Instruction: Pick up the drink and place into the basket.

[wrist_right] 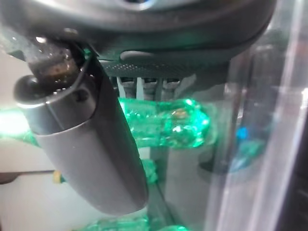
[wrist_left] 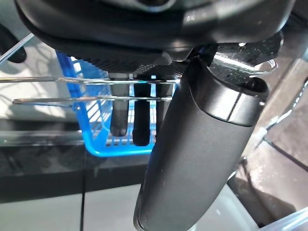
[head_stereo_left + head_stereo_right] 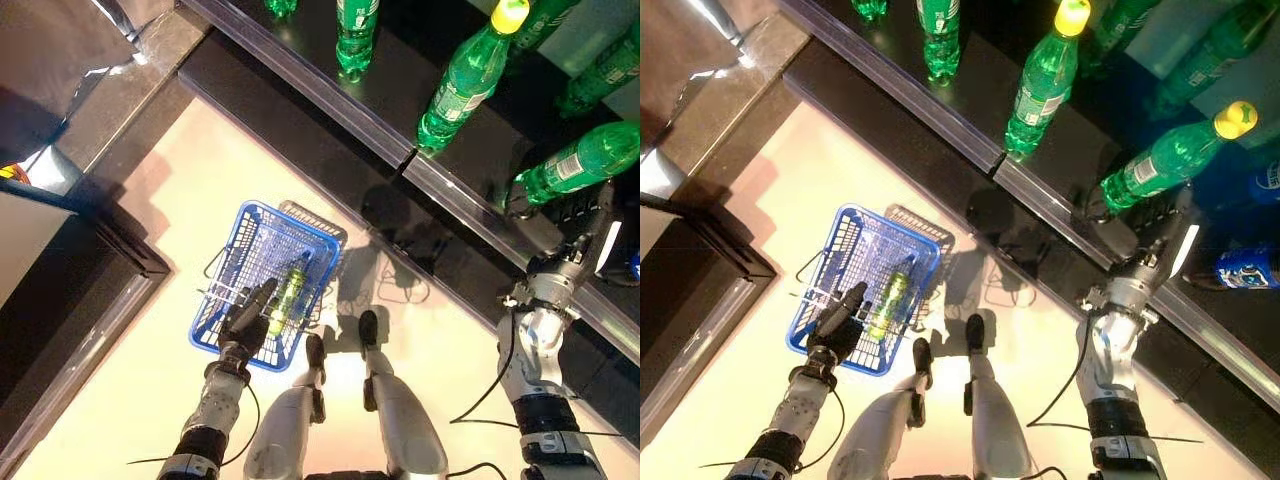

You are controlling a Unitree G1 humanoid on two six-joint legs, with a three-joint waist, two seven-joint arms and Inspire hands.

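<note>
Nearest, the left hand (image 3: 245, 322) is hooking curled fingers round the wire handle of the blue basket (image 3: 222, 250), where one green bottle (image 3: 288, 290) is already lying. Farther off on the right, the right hand (image 3: 1155, 235) is reaching, wide open, for the base of a green drink bottle (image 3: 1165, 155) on the dark shelf (image 3: 970, 90), its long axis leaning away to the far right.

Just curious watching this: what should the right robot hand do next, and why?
Probably lift the green bottle off the shelf and carry it toward the blue basket. The right robot hand is at its base, fingers still open around it.
</note>
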